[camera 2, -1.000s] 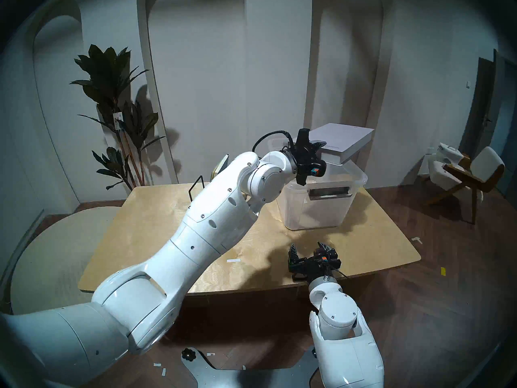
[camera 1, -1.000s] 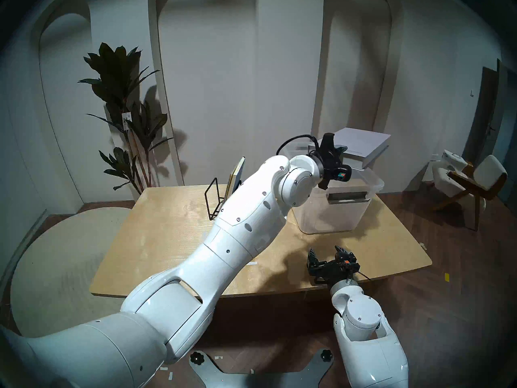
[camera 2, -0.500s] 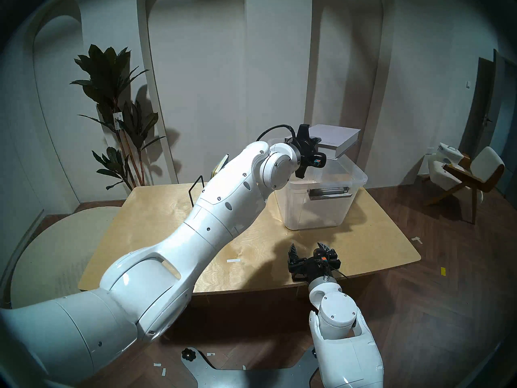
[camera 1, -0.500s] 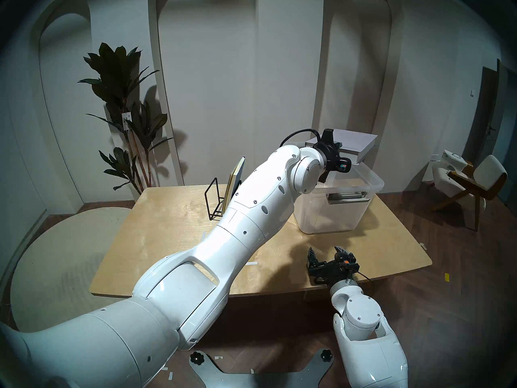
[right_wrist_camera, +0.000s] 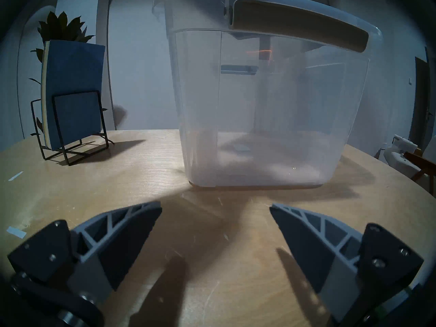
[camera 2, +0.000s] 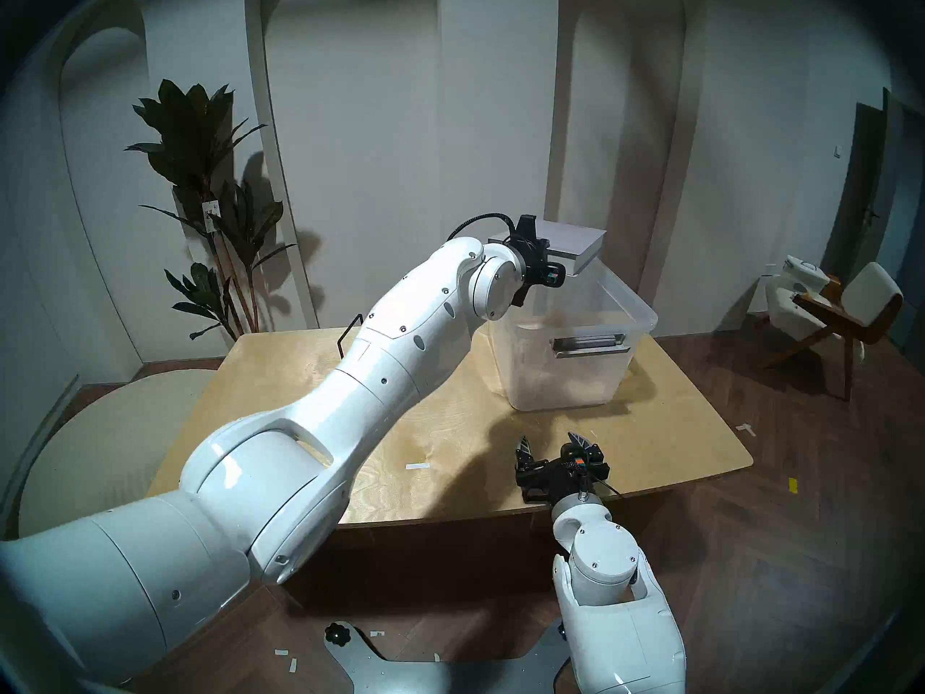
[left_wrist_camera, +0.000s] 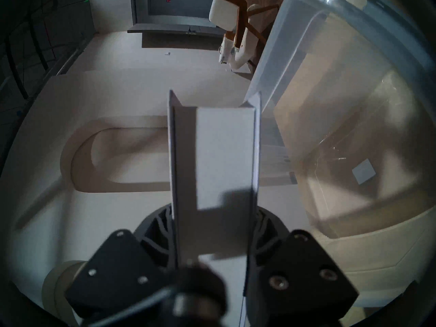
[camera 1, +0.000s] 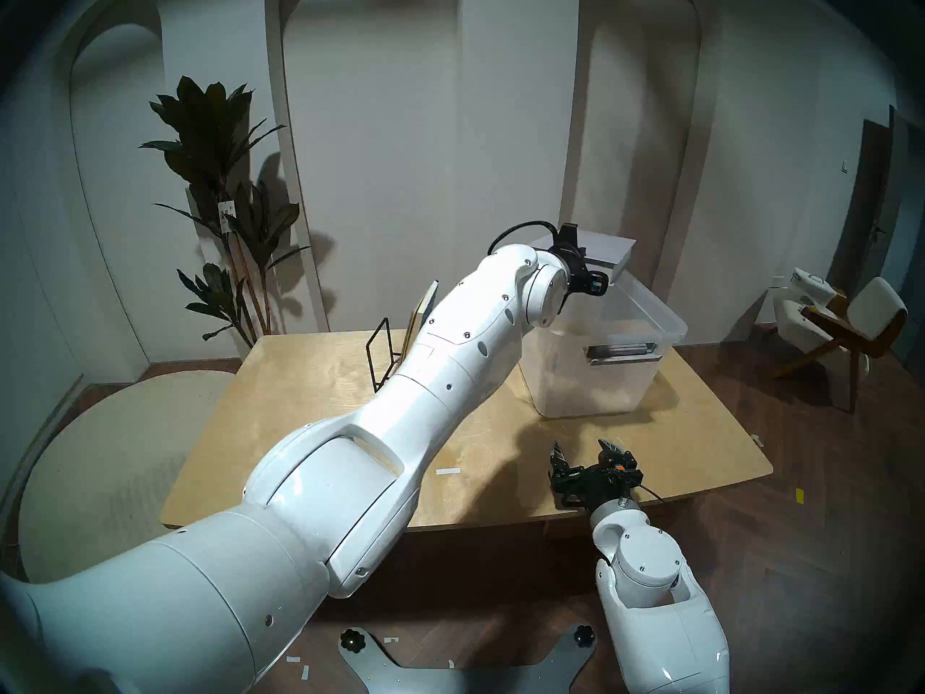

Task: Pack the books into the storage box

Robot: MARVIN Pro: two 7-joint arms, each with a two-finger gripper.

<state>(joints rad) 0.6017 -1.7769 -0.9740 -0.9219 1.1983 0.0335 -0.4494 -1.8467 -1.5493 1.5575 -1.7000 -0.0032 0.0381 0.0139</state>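
Nearest to you, your right gripper [camera 1: 584, 451] hangs low over the front edge of the wooden table [camera 1: 300, 427], jaws spread wide and holding nothing; in the right wrist view both fingers [right_wrist_camera: 122, 227] sit apart with bare tabletop between them. A strip of white tape [camera 1: 448, 471] lies on the table just to the left of it.

Further back on the right side of the table stands the clear plastic box [camera 1: 600, 377], its grey handle [camera 1: 620, 353] facing you. From the right wrist view the box looks empty apart from a small pale square [right_wrist_camera: 243, 147] on its floor.

On the left at about the same depth, the black wire rack [right_wrist_camera: 70, 130] holds thin books [right_wrist_camera: 73, 90] standing upright, the one facing the right wrist camera blue-covered, with cream page edges showing at its side.

Your left arm reaches across the table to the far end of the box. Your left gripper [left_wrist_camera: 214, 227] is clamped on the thick white book [left_wrist_camera: 224, 154], one finger on each cover. The book is held roughly level above the box's far rim [left_wrist_camera: 295, 43], not yet lowered inside. Behind stand a potted plant [camera 1: 225, 202] and a chair [camera 1: 846, 322]
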